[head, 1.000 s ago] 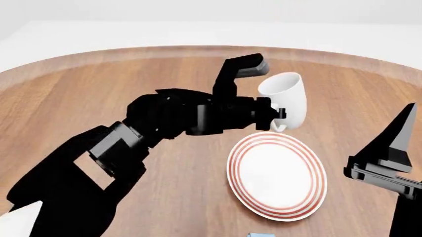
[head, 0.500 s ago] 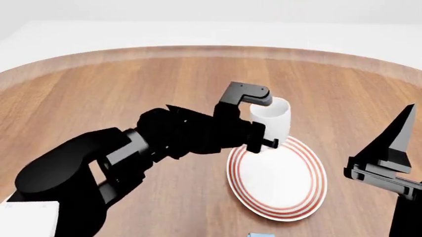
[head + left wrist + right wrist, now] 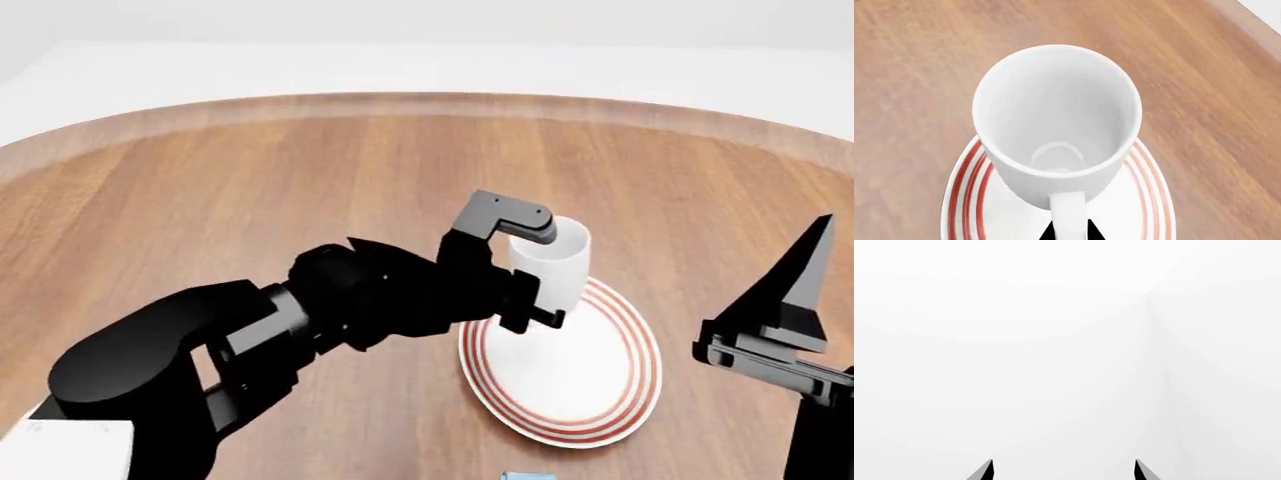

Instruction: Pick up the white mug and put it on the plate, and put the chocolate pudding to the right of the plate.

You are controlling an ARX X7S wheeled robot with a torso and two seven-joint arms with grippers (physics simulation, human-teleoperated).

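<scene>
The round wooden table [image 3: 267, 190] fills most of the head view, its curved far edge running from about nine o'clock over to three o'clock against a plain white background.

The left arm [image 3: 254, 330] is the next biggest thing: black, reaching from seven o'clock in toward the centre of that view.

The plate [image 3: 607, 385], white with red rings at its rim, lies flat on the wood at about five o'clock from the view's centre. In the left wrist view its ringed rim [image 3: 971, 175] shows on both sides beneath the mug.

The right gripper [image 3: 787, 330] stands raised at the four o'clock edge of the head view, well apart from the plate, with nothing in it. In the right wrist view its two dark fingertips [image 3: 985, 471] are spread apart against blank white.

The left gripper [image 3: 523, 272] is clamped on the handle side of the mug, one finger on each side of the handle.

The white mug [image 3: 550, 268] sits upright over the plate's twelve o'clock rim, mouth up. Whether its base touches the plate I cannot tell. The left wrist view looks down into its empty inside [image 3: 1057, 115].

A small blue corner of the carton [image 3: 530, 475] peeks in at six o'clock, near the plate.
</scene>
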